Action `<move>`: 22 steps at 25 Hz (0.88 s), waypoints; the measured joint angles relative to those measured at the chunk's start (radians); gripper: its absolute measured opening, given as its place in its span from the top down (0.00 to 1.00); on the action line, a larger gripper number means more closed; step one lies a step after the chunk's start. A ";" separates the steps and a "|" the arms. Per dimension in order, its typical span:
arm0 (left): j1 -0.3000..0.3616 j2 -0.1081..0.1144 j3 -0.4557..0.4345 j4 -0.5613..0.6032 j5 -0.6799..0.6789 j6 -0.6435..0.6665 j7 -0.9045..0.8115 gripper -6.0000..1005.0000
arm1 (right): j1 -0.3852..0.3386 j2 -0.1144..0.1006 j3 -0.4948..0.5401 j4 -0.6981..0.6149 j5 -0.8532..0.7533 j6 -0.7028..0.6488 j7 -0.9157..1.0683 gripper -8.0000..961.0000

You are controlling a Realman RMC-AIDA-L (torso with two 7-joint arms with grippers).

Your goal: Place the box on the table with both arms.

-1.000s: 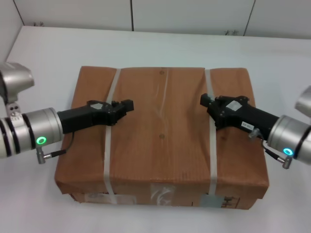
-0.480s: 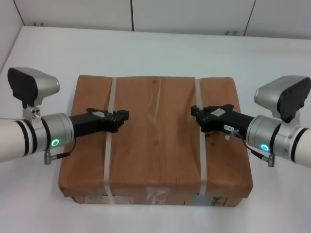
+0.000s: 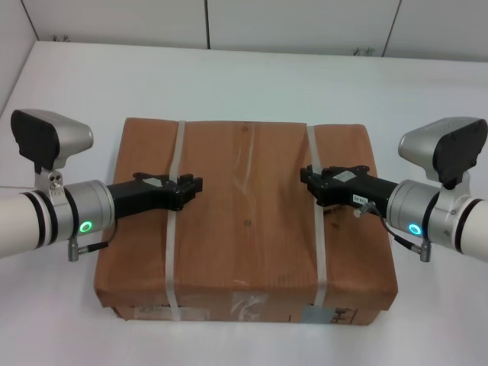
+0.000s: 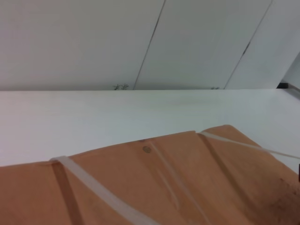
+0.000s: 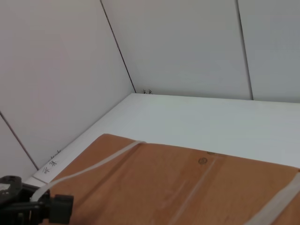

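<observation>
The brown cardboard box (image 3: 244, 221) lies flat in the middle of the white table (image 3: 252, 76); I cannot tell whether its underside touches the tabletop. Its labels face me on the near side. My left gripper (image 3: 195, 185) is over the box top at the left whitish strap (image 3: 169, 252) and shut on it. My right gripper (image 3: 305, 177) is shut on the right strap (image 3: 322, 252). In the right wrist view the left strap rises off the box top (image 5: 187, 187) toward the left gripper (image 5: 61, 208). The left wrist view shows the box top (image 4: 187, 187) and both straps.
White wall panels (image 3: 297, 23) stand behind the table's far edge. A side wall (image 5: 56, 84) runs along the table's left edge. White tabletop shows on all sides of the box.
The box has sunk away from the head camera and looks smaller. Both arms have lowered with it and their wrist cameras have come further into view. In the last half second it barely moved.
</observation>
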 joint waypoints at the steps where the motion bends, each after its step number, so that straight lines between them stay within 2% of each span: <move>1: 0.000 0.000 0.000 0.000 0.000 -0.003 0.000 0.91 | -0.001 0.000 0.000 0.000 0.000 0.000 0.000 0.95; 2: 0.000 0.000 0.000 0.000 -0.001 -0.004 0.001 0.87 | -0.003 0.000 0.002 0.000 0.000 0.000 0.000 0.95; 7: 0.012 -0.003 -0.007 -0.001 -0.009 -0.017 0.040 0.67 | -0.012 0.000 0.008 -0.003 0.005 -0.009 -0.001 0.77; 12: 0.025 -0.005 -0.011 0.000 -0.028 -0.035 0.061 0.58 | -0.039 0.000 0.018 -0.009 0.031 -0.012 -0.010 0.51; 18: 0.048 -0.001 -0.011 -0.006 -0.070 -0.019 0.087 0.46 | -0.084 0.000 0.106 -0.017 0.042 -0.022 -0.073 0.38; 21: 0.060 0.003 -0.011 -0.014 -0.096 0.026 0.101 0.22 | -0.112 0.000 0.170 -0.036 0.041 -0.065 -0.115 0.31; 22: 0.062 0.004 -0.011 -0.017 -0.101 0.040 0.104 0.21 | -0.122 0.000 0.188 -0.050 0.042 -0.088 -0.122 0.29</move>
